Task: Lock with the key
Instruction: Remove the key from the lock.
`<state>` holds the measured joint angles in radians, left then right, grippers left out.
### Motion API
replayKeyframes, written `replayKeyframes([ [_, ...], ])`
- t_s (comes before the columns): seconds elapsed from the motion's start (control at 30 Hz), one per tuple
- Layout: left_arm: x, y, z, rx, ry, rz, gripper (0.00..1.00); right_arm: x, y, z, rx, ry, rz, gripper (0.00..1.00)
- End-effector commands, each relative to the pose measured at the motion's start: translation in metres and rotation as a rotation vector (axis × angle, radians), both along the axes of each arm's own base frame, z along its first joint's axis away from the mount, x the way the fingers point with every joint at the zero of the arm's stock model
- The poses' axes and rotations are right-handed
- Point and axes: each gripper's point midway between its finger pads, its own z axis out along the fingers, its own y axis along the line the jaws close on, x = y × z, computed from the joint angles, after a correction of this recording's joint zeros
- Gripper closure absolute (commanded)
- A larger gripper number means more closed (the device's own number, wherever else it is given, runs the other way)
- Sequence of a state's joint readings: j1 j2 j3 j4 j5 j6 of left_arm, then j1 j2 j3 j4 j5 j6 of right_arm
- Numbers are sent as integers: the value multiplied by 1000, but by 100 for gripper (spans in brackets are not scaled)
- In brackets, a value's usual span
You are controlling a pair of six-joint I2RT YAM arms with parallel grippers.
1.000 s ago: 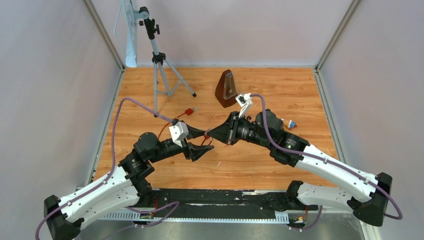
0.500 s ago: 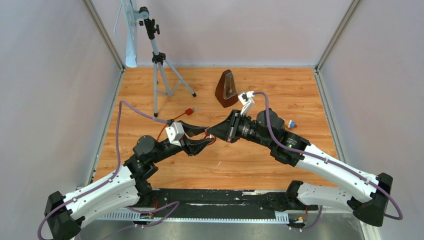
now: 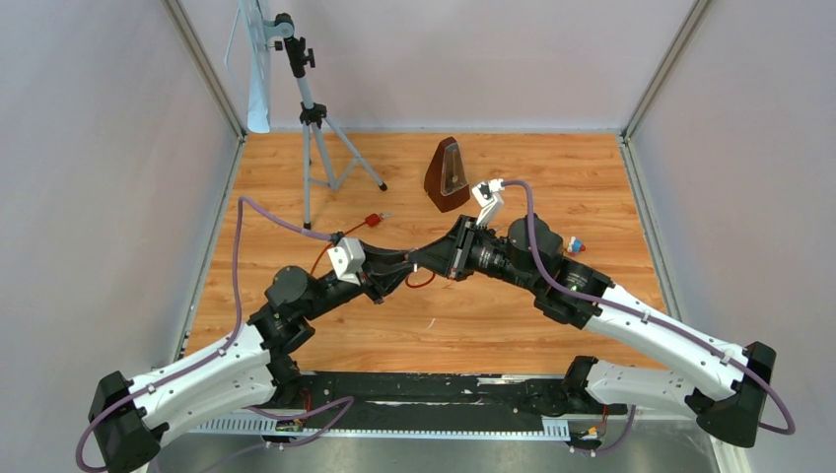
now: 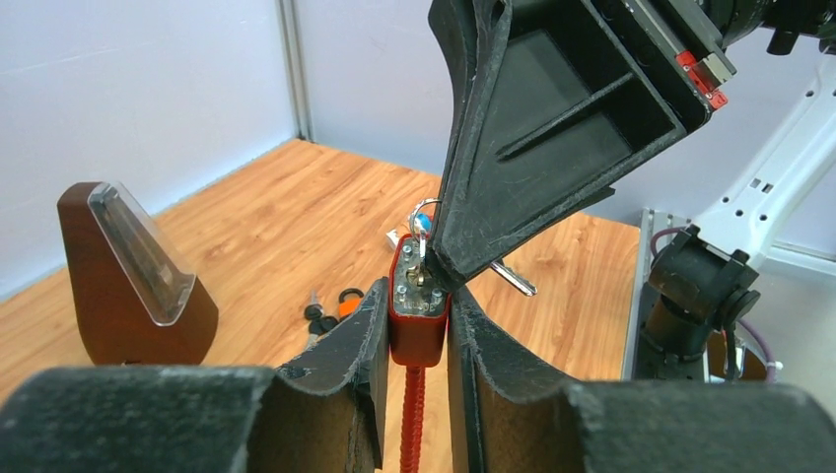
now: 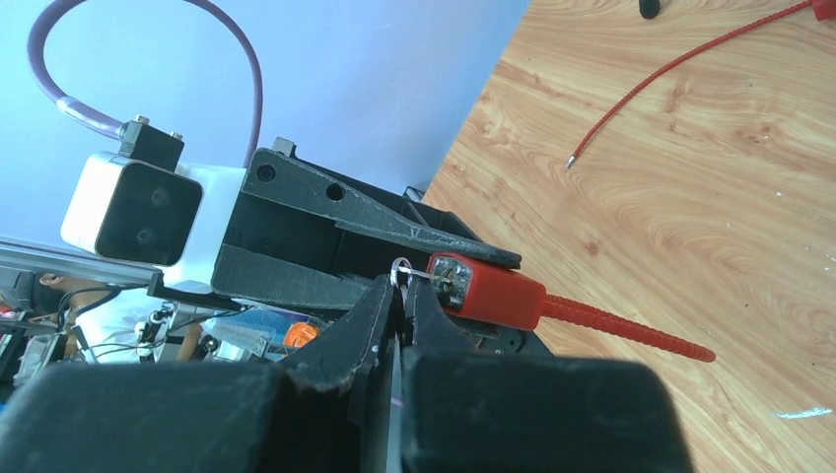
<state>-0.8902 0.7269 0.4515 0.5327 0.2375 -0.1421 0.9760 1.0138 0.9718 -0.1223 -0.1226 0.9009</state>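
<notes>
My left gripper (image 4: 418,320) is shut on a red padlock body (image 4: 418,315), which has a red ribbed cable (image 4: 411,419) hanging from it. The lock also shows in the right wrist view (image 5: 488,291). My right gripper (image 5: 402,296) is shut on a silver key (image 5: 419,275) whose blade sits in the lock's keyhole. A key ring and a spare key (image 4: 513,279) hang beside it. In the top view the two grippers meet at mid-table, left (image 3: 394,268) and right (image 3: 422,262), above a red cable loop (image 3: 422,280).
A brown metronome (image 3: 446,175) stands at the back centre. A tripod (image 3: 313,118) stands at the back left. A second red lock on a thin red cable (image 3: 373,220) lies behind the left gripper. Small coloured locks and keys (image 3: 573,243) lie at the right.
The left gripper has rolled and moved up toward the right gripper, closing its open fingers on the red lock, which already hung at the key. The right arm has barely moved.
</notes>
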Motion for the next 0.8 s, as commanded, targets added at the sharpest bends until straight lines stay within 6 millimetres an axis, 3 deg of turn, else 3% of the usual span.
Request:
replayKeyframes([
  [0.0, -1, 6, 16, -46, -18, 20, 100, 4, -9, 42, 115, -65, -40, 96],
  [0.07, 0, 8, 16, -30, 3, 35, 100, 7, -13, 36, 97, -79, -56, 76],
  [0.1, 2, 9, 6, 12, 35, 45, 100, 9, -16, 31, 79, -93, -68, 64],
  [0.13, 4, 12, 12, 15, 42, 62, 100, 11, -20, 24, 56, -102, -89, 54],
  [0.17, 5, 13, -1, 66, 79, 72, 100, 14, -26, 18, 36, -108, -111, 47],
  [0.2, 5, 15, 5, 71, 84, 84, 100, 17, -31, 11, 14, -117, -128, 42],
  [0.3, 0, 19, -7, 161, 136, 73, 100, 22, -45, 0, -29, -173, -156, 35],
  [0.47, -22, 16, -12, 260, 168, -44, 100, 5, -38, 6, -86, -454, 9, 38],
  [0.67, -64, 5, -17, 360, 170, -300, 100, -22, -15, 20, -77, -745, 270, 70],
  [0.77, -73, 4, -14, 366, 163, -358, 100, -43, -9, 23, -39, -808, 413, 77],
])
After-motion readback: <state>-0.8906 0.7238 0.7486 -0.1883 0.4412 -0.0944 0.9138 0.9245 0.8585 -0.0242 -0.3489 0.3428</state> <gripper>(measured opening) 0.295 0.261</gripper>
